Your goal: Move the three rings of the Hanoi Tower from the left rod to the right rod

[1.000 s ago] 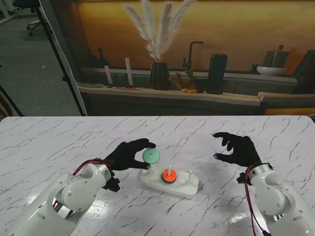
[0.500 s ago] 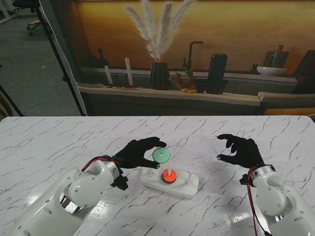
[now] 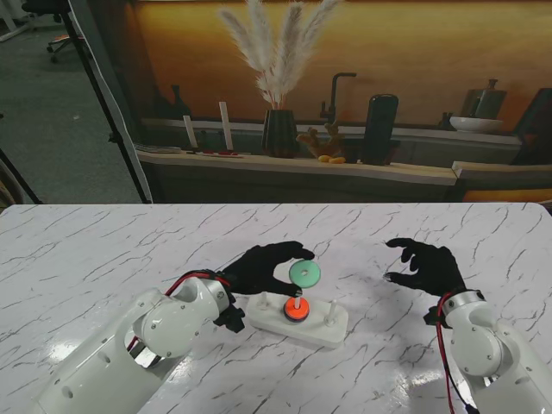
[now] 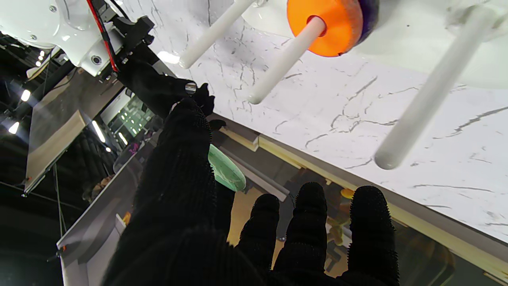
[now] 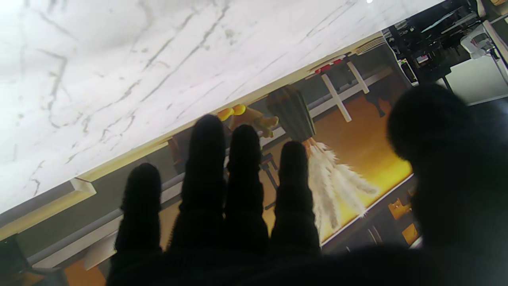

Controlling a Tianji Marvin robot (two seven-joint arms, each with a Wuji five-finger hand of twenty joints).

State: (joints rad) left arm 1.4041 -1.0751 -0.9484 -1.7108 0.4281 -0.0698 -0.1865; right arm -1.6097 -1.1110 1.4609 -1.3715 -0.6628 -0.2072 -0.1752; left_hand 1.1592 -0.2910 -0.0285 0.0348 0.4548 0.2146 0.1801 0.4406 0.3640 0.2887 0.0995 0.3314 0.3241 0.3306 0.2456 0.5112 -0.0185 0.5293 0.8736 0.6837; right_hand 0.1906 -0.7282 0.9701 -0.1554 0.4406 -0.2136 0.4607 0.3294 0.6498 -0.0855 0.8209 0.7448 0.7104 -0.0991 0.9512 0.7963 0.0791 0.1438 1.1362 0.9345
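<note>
The left hand [image 3: 263,269] pinches the green ring [image 3: 304,274] by its rim between thumb and a fingertip, holding it roughly flat in the air just beyond the fingertips and above the white base [image 3: 297,322]. In the left wrist view the same ring [image 4: 225,171] shows only as a pale green sliver past the thumb, so exactly how much rim is gripped cannot be told. Under the held ring, the orange ring [image 3: 296,310] sits low on the middle rod [image 3: 297,298], with a dark ring apparently beneath it. The right rod [image 3: 329,309] stands bare, off to the right of the left hand.

The ring looks small, light and rigid, probably smooth plastic; a rim pinch should carry it easily, though a thin smooth edge may slip or twist between gloved fingertips. It likely needs moving over the right rod so its hole lines up with the tip.

The right hand [image 3: 424,266] hovers over the surface [image 3: 103,250] well apart from the base, fingers spread and curled, holding nothing.
</note>
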